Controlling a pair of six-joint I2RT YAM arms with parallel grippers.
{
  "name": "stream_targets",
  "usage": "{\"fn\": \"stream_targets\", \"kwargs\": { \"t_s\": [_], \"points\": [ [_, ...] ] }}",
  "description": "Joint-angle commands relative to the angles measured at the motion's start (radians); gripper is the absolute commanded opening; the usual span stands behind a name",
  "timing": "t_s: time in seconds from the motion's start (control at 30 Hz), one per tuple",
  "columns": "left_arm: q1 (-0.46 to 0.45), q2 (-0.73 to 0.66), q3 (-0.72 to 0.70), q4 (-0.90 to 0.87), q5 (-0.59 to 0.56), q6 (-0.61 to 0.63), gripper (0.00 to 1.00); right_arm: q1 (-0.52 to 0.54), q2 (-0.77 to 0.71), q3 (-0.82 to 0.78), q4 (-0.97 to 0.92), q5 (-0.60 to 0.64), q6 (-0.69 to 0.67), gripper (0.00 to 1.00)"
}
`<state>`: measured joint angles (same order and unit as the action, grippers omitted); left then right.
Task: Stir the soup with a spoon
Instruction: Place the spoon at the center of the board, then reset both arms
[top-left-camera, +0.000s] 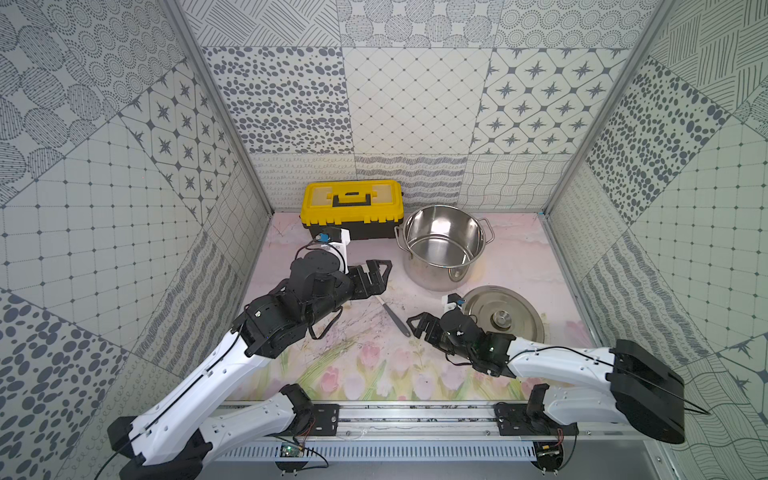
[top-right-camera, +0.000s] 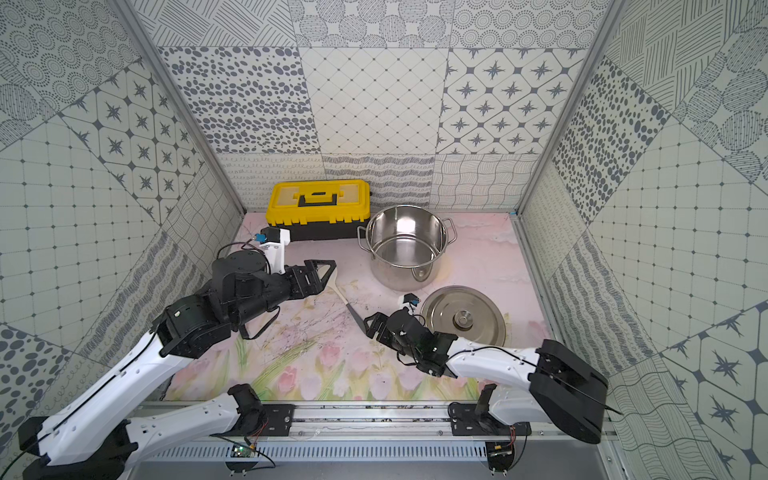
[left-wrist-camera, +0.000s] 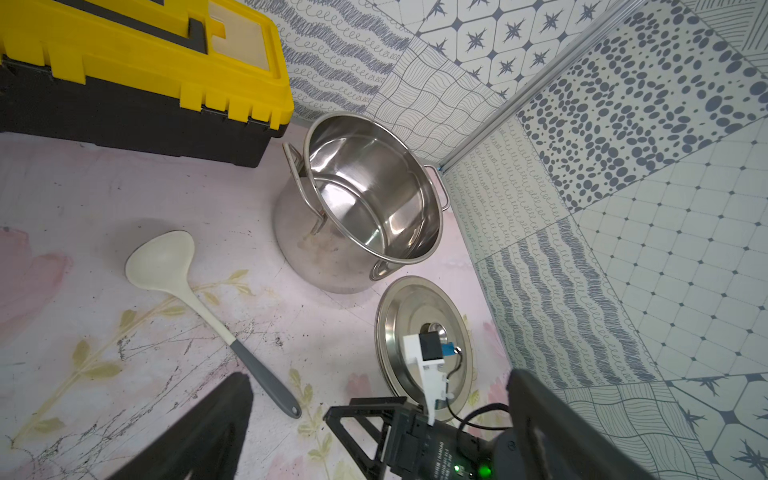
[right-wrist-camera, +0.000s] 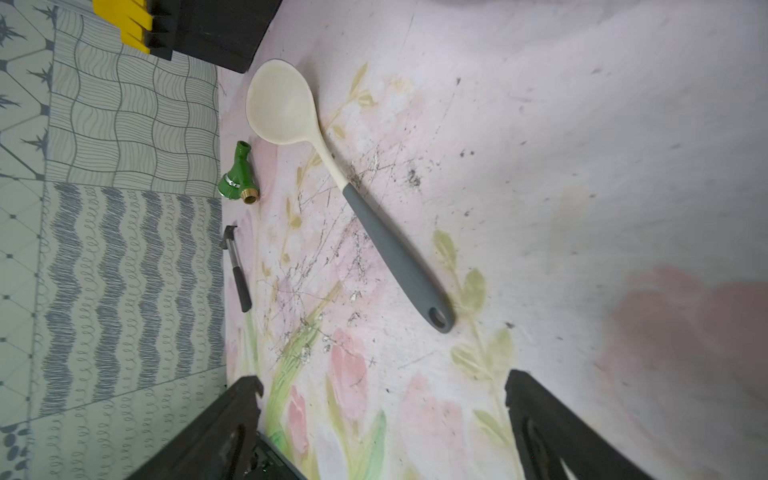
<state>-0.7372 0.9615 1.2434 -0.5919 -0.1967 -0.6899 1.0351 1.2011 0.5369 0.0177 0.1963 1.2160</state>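
Right, spoon: flat on the flowered mat and held by nothing; the right wrist view shows you its full length.
right gripper: jaws spread wide and empty. The spoon's grey handle end lies just ahead of them, short of the gap between the fingers.
left gripper: jaws also wide apart and empty, hanging over the cream bowl end. Whether a finger touches it I cannot tell.
pot: upright and uncovered, with no soup visible inside. It stands beyond the left jaws and well apart from the right ones.
lid: flat on the mat just behind the right jaws, close beside that wrist.
step, as I judge it: the pick-up is not yet done and stirring has not begun.
risk, thin handle: it lies flush with the mat, so if you close too high the fingers may pinch air or skid it away.
risk, end grip: if you grab the very tip, the bowl end will likely droop or swing on the lift.
risk, two arms: both sets of jaws crowd one spoon, so moving them together could knock fingers.
risk, pot: it looks empty and light, so a spoon catching the rim may shove or tip it.
risk, lid: a backward swing of your right wrist could clip it.
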Motion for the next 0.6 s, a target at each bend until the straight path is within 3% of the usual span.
{"fn": "stream_targets", "kwargs": {
  "t_s": [0.0,0.1,0.17,0.27,0.33,0.4,0.47,0.57],
  "points": [
    [0.000,0.009,0.024,0.009,-0.053,0.174,1.00,0.015,-0.164,0.057,-0.359,0.183,-0.188,0.97],
    [-0.001,-0.019,-0.009,-0.012,-0.130,0.245,1.00,0.012,-0.332,0.110,-0.522,0.400,-0.370,0.97],
    [0.000,-0.081,-0.106,0.056,-0.258,0.268,1.00,0.008,-0.437,0.129,-0.528,0.507,-0.552,0.97],
    [0.005,-0.154,-0.242,0.154,-0.308,0.390,1.00,-0.027,-0.564,0.128,-0.421,0.638,-0.825,0.97],
    [0.018,-0.168,-0.347,0.237,-0.367,0.416,1.00,-0.183,-0.572,0.154,-0.378,0.601,-0.923,0.97],
    [0.048,-0.169,-0.466,0.348,-0.400,0.461,1.00,-0.412,-0.526,0.184,-0.381,0.443,-0.946,0.97],
    [0.100,-0.153,-0.600,0.482,-0.423,0.489,1.00,-0.605,-0.455,0.186,-0.345,0.363,-0.948,0.97],
    [0.217,-0.092,-0.695,0.583,-0.393,0.474,1.00,-0.778,-0.331,0.150,-0.214,0.305,-1.008,0.97]
  ]
}}
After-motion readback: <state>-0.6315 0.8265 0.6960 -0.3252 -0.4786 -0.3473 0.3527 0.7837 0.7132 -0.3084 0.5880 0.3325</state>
